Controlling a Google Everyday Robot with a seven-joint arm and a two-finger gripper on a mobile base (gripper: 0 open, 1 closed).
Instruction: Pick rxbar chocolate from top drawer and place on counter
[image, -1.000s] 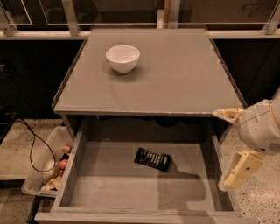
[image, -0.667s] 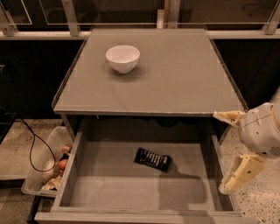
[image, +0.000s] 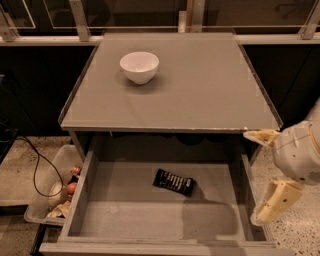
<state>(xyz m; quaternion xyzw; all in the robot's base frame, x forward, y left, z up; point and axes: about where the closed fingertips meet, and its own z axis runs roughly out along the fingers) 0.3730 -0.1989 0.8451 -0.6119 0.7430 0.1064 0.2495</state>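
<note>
Top drawer (image: 88, 200) — open, with the rxbar chocolate (image: 174, 182) flat on its floor at lower centre, untouched. Gripper (image: 254, 176) at the right edge, fingers spread wide, holding nothing. We judge that the grasp, lift and placing on the counter (image: 200, 90) are all left to do.

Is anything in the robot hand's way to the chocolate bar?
Only the top drawer's right wall: the open gripper is outside it, on the right. Nothing covers the rxbar chocolate.
</note>
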